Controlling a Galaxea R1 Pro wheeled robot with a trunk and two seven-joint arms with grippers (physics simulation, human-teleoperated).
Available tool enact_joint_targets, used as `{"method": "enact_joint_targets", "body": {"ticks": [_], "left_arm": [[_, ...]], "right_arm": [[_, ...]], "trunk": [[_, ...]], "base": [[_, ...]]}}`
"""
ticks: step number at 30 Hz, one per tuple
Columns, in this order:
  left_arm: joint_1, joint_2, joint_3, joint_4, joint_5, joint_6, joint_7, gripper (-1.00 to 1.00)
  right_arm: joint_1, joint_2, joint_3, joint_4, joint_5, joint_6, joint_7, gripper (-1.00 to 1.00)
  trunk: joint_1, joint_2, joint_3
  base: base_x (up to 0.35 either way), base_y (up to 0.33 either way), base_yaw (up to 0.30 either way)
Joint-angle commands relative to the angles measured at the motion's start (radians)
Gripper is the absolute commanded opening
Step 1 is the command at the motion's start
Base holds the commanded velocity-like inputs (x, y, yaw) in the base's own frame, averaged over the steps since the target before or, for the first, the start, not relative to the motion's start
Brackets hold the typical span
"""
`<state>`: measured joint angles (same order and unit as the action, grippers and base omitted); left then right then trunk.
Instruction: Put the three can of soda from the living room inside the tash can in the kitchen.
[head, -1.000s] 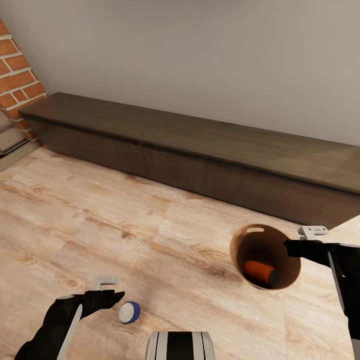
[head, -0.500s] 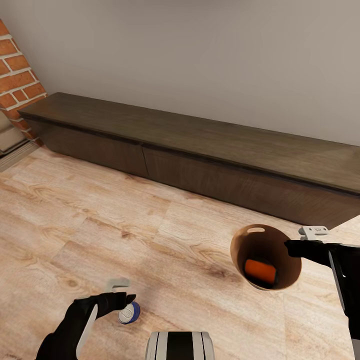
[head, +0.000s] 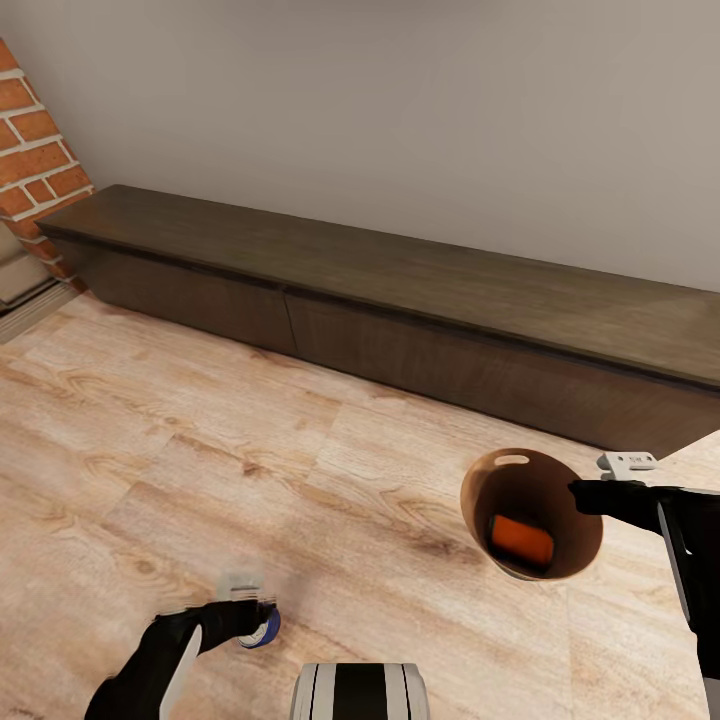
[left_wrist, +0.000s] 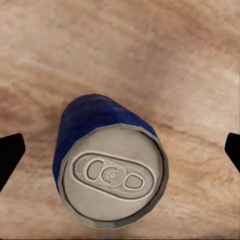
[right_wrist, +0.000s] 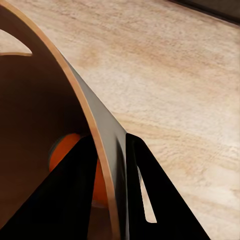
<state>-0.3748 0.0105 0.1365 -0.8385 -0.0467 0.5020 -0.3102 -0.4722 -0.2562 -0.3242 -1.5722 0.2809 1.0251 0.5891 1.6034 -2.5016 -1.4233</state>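
Jaws: head view, right gripper (head: 585, 493) pinching bin (head: 483, 480) rim to carry it, orange can (head: 521, 541) inside; L wrist view, fingers wide either side of upright blue can (left_wrist: 111, 165) on floor, prob. set for grab; R wrist view, wall clamped btw fingers (right_wrist: 80, 195).

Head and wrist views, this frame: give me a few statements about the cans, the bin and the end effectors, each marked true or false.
1. The right end effector pinches the bin by its wall. True.
2. The bin holds an orange can. True.
3. The can by the left end effector is orange. False: the blue can has a grey top.
4. The left end effector is shut on the blue can. False: its fingertips stand apart either side of it.
5. The blue can lies on the dark bench. False: it stands on the wood floor.
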Motion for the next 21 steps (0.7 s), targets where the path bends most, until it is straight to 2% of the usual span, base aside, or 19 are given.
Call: {"method": "enact_joint_targets", "body": {"ticks": [1, 3, 5, 7, 12, 21], "left_arm": [[-0.002, 0.0, 0.0, 0.026, 0.0, -0.015, 0.0, 1.0], [-0.016, 0.0, 0.0, 0.073, 0.001, -0.042, 0.001, 1.0], [-0.057, 0.0, 0.0, 0.167, 0.001, -0.089, 0.01, 1.0], [-0.084, 0.0, 0.001, 0.223, 0.001, -0.113, 0.031, 1.0], [-0.104, -0.001, 0.001, 0.263, 0.002, -0.129, 0.052, 1.0], [-0.107, -0.001, 0.002, 0.275, 0.005, -0.146, 0.055, 1.0]], "right_arm": [[0.0, 0.0, 0.0, 0.0, -0.012, 0.003, 0.0, -1.0], [0.0, 0.0, 0.0, 0.0, -0.011, 0.003, 0.0, -1.0], [0.0, 0.0, 0.0, 0.0, -0.011, 0.003, 0.0, -1.0], [0.0, 0.0, 0.0, 0.0, -0.012, 0.003, 0.0, -1.0], [0.0, 0.0, 0.0, 0.0, -0.012, 0.003, 0.0, -1.0], [0.0, 0.0, 0.0, 0.0, -0.012, 0.003, 0.0, -1.0]], "trunk": [[0.0, 0.0, 0.0], [0.0, 0.0, 0.0], [0.0, 0.0, 0.0], [0.0, 0.0, 0.0], [0.0, 0.0, 0.0], [0.0, 0.0, 0.0]], "base": [[0.0, 0.0, 0.0], [0.0, 0.0, 0.0], [0.0, 0.0, 0.0], [0.0, 0.0, 0.0], [0.0, 0.0, 0.0], [0.0, 0.0, 0.0]]}}
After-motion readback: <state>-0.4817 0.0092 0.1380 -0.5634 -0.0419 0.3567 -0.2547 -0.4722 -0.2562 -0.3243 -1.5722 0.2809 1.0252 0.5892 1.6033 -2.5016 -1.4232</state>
